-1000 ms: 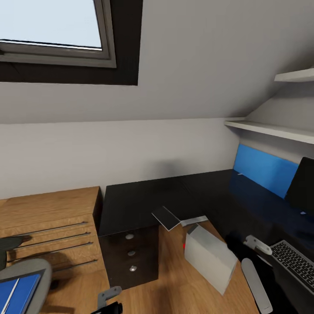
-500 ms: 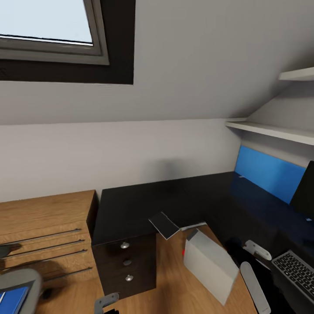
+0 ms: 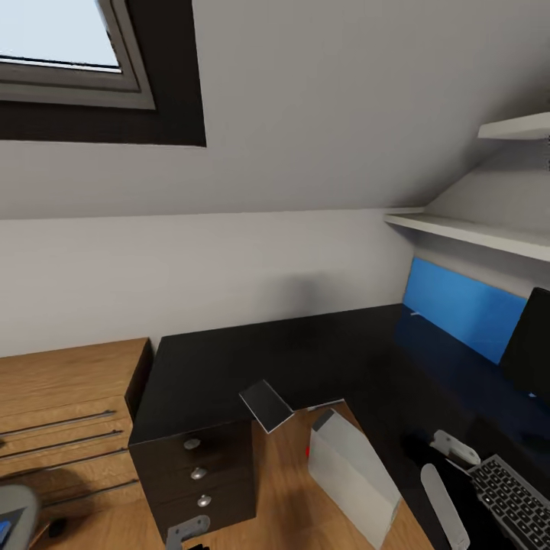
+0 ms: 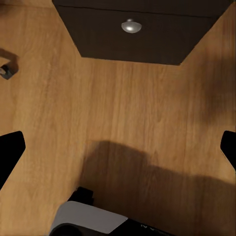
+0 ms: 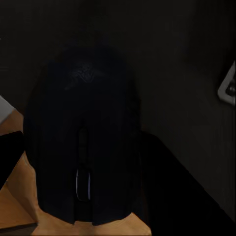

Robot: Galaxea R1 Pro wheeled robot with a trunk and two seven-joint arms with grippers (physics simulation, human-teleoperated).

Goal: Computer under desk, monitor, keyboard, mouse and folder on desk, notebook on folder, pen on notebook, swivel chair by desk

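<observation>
Attic bedroom: sloped pale grey walls, a grey-framed skylight (image 3: 65,72) at upper left, white wall shelves (image 3: 473,233) at right over a bright blue wall panel (image 3: 458,305), light wood floor (image 3: 286,473).

Head view, contents:
- Large L-shaped desk with glossy black top (image 3: 305,363), its black drawer unit with round silver knobs (image 3: 197,477) at the near left corner.
- Light-wood drawer chest (image 3: 65,412) just beside the desk, on its left.
- Small dark flat notebook with a pale edge (image 3: 266,405), lying at the inner edge of the desk top, partly overhanging.
- Plain light grey box-shaped computer tower (image 3: 347,475), tilted, on the floor in the desk's inner bend.
- Black flat monitor (image 3: 531,347), cut by the right edge, standing on the desk.
- Slim grey keyboard with black keys (image 3: 513,500), lower right, on the desk.
- Grey upholstered swivel chair (image 3: 11,516), a sliver at lower left.

Left wrist view adds: left gripper (image 4: 118,147) over bare floor, black fingertips (image 4: 10,150) wide apart, nothing between them; one drawer knob ahead.

Right wrist view adds: dark rounded mouse (image 5: 81,132) close up, between the fingers of the right gripper (image 5: 81,157), at the desk's edge above the wood floor; I cannot tell whether the jaws are clamped on it.
</observation>
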